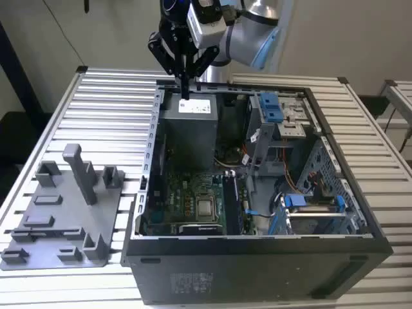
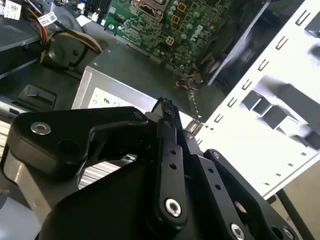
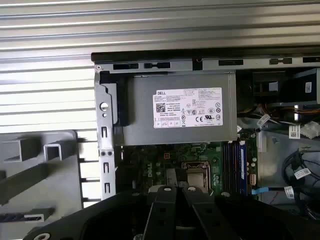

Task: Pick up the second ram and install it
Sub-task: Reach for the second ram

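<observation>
My gripper (image 1: 185, 94) hangs fingers-down over the back of the open computer case (image 1: 257, 239), just above the grey power supply (image 1: 193, 125). In both wrist views the long black fingers (image 2: 167, 150) lie pressed together, and the gripper (image 2: 165, 105) is shut with nothing showing between them. The gripper (image 3: 175, 190) looks down on the power supply (image 3: 185, 107) and the green motherboard (image 3: 160, 162). A row of memory slots (image 3: 232, 162) runs beside the processor socket (image 1: 205, 207). The second ram is out of view.
A grey holder plate (image 1: 64, 212) with upright blocks lies on the slatted table (image 1: 109, 109) at the exterior view's left. Blue drive-bay clips (image 1: 270, 106) and loose cables (image 1: 293, 187) fill the case's far side. The case walls stand high around the board.
</observation>
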Controlling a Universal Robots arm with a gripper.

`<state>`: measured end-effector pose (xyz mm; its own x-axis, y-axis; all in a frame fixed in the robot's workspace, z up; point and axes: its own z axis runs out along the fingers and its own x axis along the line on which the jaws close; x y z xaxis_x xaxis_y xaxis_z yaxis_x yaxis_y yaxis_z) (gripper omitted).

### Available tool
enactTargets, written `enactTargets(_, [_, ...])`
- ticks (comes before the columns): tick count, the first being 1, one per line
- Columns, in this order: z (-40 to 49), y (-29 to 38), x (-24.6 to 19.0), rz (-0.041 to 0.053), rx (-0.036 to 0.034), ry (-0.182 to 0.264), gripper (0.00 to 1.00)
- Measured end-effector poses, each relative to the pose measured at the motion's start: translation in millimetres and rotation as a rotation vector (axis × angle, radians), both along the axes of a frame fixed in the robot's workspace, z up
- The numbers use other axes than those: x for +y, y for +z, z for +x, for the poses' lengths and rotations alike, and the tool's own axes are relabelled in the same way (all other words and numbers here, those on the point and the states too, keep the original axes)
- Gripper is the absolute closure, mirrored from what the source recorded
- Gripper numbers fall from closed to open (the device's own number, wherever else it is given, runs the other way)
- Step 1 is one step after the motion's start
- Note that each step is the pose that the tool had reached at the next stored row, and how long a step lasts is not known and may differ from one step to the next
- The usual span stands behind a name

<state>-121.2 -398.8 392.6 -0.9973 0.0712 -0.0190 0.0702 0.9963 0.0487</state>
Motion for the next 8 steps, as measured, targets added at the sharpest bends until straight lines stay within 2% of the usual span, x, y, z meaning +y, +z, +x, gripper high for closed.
enactTargets(8, [-0.5,0.0,0.0,0.0,0.0,0.0,0.89])
